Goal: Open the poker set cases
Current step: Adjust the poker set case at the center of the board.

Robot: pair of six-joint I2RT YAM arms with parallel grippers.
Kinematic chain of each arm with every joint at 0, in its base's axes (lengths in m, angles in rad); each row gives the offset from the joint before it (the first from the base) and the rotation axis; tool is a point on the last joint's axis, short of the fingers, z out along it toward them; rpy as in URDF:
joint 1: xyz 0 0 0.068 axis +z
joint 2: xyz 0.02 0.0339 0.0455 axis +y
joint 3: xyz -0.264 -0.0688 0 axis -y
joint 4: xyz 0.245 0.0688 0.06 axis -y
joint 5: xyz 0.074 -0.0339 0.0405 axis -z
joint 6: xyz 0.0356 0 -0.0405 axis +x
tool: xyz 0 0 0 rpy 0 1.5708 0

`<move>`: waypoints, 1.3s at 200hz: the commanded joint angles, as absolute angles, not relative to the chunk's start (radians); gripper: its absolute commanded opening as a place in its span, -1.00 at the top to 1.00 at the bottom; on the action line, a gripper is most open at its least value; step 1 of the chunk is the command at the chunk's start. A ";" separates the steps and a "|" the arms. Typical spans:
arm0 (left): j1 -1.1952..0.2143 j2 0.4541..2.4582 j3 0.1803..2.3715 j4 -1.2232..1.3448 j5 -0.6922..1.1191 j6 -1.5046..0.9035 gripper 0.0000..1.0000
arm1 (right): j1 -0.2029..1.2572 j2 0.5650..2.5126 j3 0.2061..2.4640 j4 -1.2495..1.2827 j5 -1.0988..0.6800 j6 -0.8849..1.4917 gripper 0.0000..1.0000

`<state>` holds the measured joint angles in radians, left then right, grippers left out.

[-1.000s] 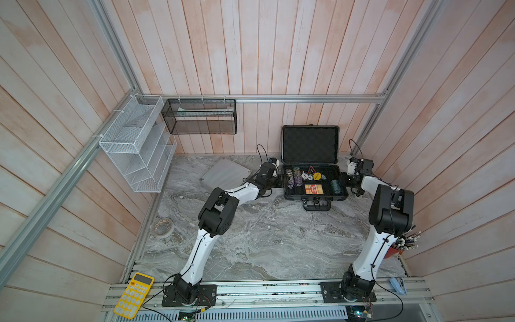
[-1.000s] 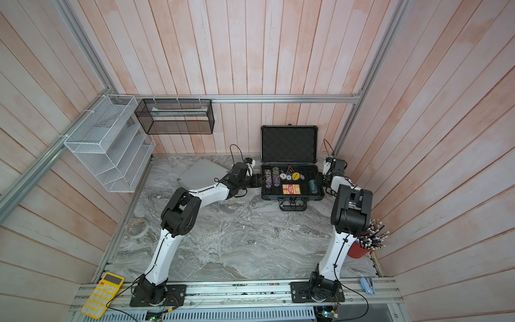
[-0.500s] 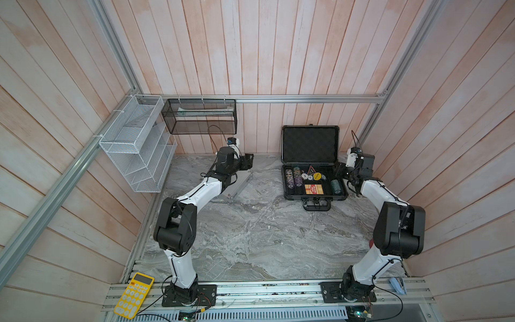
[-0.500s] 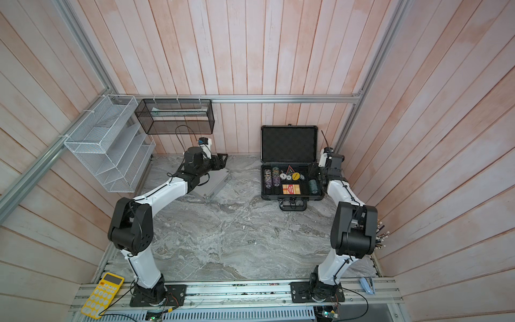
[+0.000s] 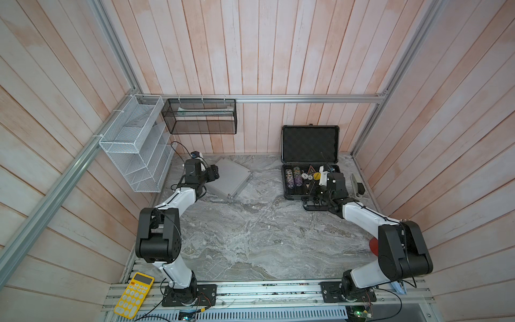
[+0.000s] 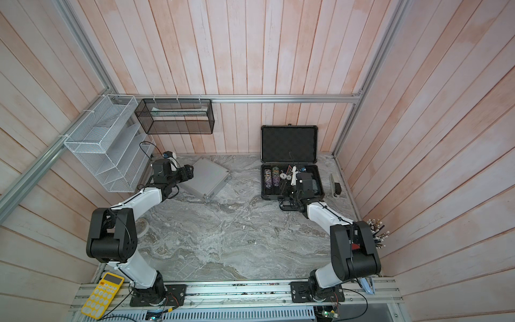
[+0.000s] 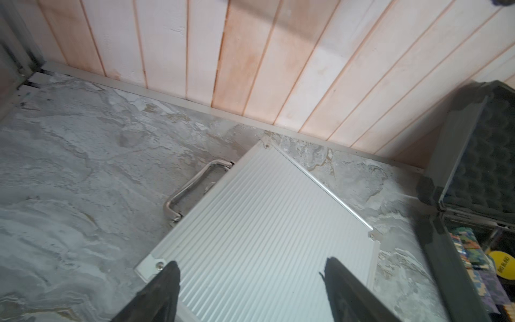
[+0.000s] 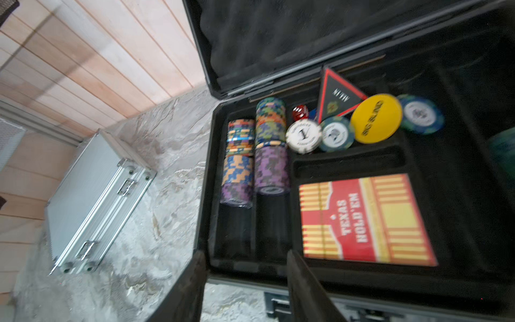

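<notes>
Two cases: dark grey case (image 8: 203,195) open, silver case (image 7: 264,237) shut | your left gripper (image 7: 250,262) spread above it | your right gripper (image 8: 245,253) spread, empty

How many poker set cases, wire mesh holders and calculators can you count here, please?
Poker set cases: 2 (dark grey case open, silver case closed)
Wire mesh holders: 2 (black wire mesh basket, white wire mesh rack)
Yellow calculator: 1
Total: 5

A robotics lab test cell; pale wooden plank walls (image 5: 264,55) box in a marble-patterned surface (image 5: 250,239); aluminium frame rails (image 5: 306,98) brace them; a left arm (image 5: 181,198) and a right arm (image 5: 365,217) stand bolted to a slotted metal base rail (image 5: 264,291); a white wire rack (image 5: 133,145) and a black mesh basket (image 5: 199,117) hang on the walls.
</notes>
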<state>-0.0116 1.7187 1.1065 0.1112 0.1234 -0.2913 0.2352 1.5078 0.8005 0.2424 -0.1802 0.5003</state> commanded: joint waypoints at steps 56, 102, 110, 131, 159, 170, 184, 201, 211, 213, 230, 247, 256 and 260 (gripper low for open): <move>0.047 1.925 1.378 -0.106 0.226 -0.158 -0.70 | 0.397 1.599 0.776 0.417 -0.165 0.682 0.04; 0.052 2.022 1.507 -0.215 0.218 -0.086 -0.70 | 0.475 1.674 0.828 0.397 -0.142 0.664 0.05; 0.053 2.033 1.520 -0.219 0.215 -0.086 -0.70 | 0.485 1.691 0.854 0.366 -0.125 0.645 0.05; 0.053 2.071 1.569 -0.248 0.224 -0.084 -0.70 | 0.510 1.730 0.922 0.279 -0.081 0.602 0.08; 0.053 2.110 1.609 -0.285 0.246 -0.084 -0.70 | 0.535 1.743 0.952 0.248 -0.056 0.572 0.08; 0.053 2.118 1.608 -0.286 0.258 -0.084 -0.70 | 0.542 1.748 0.955 0.253 -0.061 0.574 0.08; 0.053 2.126 1.603 -0.290 0.276 -0.085 -0.70 | 0.553 1.760 0.969 0.252 -0.067 0.578 0.09; 0.052 2.127 1.583 -0.285 0.291 -0.090 -0.69 | 0.567 1.775 0.987 0.256 -0.074 0.587 0.09; 0.051 2.129 1.573 -0.280 0.294 -0.094 -0.69 | 0.573 1.785 0.998 0.260 -0.083 0.594 0.07; 0.051 2.129 1.572 -0.279 0.294 -0.095 -0.69 | 0.574 1.786 1.000 0.261 -0.085 0.596 0.07; 0.049 2.129 1.555 -0.270 0.303 -0.100 -0.69 | 0.584 1.803 1.018 0.267 -0.095 0.599 0.00; 0.048 2.124 1.539 -0.266 0.315 -0.107 -0.70 | 0.590 1.816 1.036 0.267 -0.107 0.603 -0.02; 0.048 2.120 1.525 -0.257 0.331 -0.110 -0.68 | 0.590 1.823 1.045 0.263 -0.113 0.604 -0.02; 0.048 2.118 1.520 -0.253 0.334 -0.112 -0.68 | 0.591 1.829 1.049 0.260 -0.116 0.604 -0.02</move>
<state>0.0494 2.1117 1.5581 -0.2638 0.2840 -0.0978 0.5823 1.8000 1.0084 0.2798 -0.0948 0.6003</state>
